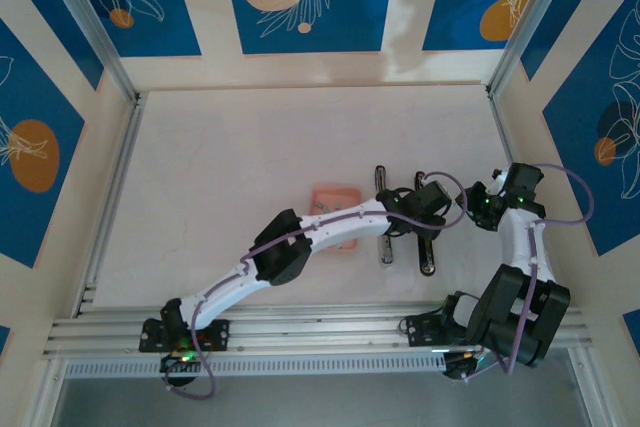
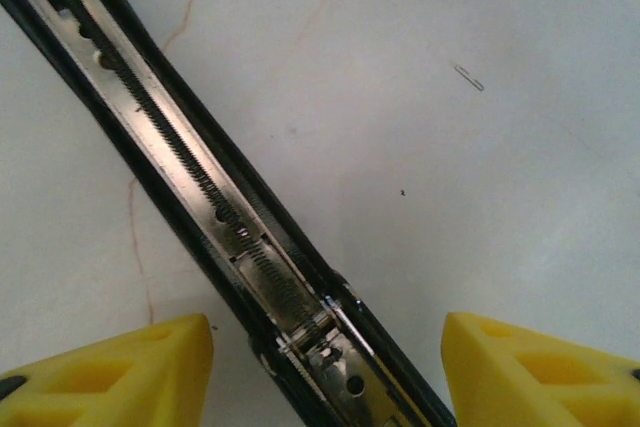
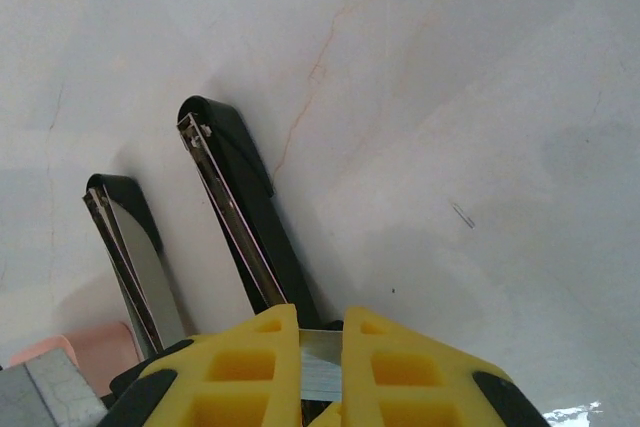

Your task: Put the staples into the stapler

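Observation:
The black stapler (image 2: 190, 162) lies swung open on the table, its metal magazine channel and spring bare. My left gripper (image 2: 325, 335) is open, with one yellow finger on each side of that channel and touching nothing. My right gripper (image 3: 320, 325) is shut on a short grey strip of staples (image 3: 320, 369), held just behind the rear end of the stapler's magazine arm (image 3: 245, 227). The stapler's other arm (image 3: 135, 252) lies in line with the magazine arm. From above, both grippers (image 1: 425, 202) (image 1: 463, 200) meet over the stapler (image 1: 427, 257).
A pink tray (image 1: 335, 209) sits just left of the stapler, partly under the left arm, and its corner (image 3: 85, 347) appears in the right wrist view. One loose staple (image 2: 468, 77) lies on the bare marble table to the right. Walls enclose the table on three sides.

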Action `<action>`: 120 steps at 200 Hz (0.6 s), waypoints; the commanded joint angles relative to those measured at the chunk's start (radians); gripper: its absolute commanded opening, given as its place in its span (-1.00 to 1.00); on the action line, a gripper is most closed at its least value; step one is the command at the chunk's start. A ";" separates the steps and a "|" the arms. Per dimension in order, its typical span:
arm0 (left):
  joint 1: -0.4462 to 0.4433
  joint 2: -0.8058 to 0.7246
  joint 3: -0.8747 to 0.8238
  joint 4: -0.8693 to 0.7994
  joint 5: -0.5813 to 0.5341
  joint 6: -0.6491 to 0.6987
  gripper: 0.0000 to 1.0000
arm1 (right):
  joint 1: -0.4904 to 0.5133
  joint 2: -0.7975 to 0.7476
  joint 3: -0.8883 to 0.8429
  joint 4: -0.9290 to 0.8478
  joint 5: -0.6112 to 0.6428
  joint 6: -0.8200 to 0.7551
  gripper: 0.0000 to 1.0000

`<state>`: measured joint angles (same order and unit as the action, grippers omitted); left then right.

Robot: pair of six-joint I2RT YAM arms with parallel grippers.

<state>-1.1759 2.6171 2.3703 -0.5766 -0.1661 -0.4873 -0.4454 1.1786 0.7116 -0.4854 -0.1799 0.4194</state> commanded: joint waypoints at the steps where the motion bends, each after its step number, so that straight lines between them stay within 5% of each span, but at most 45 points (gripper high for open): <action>1: -0.016 0.037 0.057 -0.032 -0.003 0.018 0.11 | 0.006 0.012 0.016 -0.003 -0.016 -0.009 -0.72; 67: -0.013 0.040 0.064 -0.080 -0.050 0.078 -0.20 | 0.042 0.019 0.040 -0.017 -0.013 -0.004 -0.72; 120: -0.013 0.005 0.063 -0.069 -0.048 0.081 0.01 | 0.070 -0.010 0.060 -0.047 -0.002 -0.003 -0.72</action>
<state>-1.1824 2.6350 2.4054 -0.6102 -0.2016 -0.4339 -0.3866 1.1885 0.7383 -0.4992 -0.1753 0.4198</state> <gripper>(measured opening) 0.461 0.142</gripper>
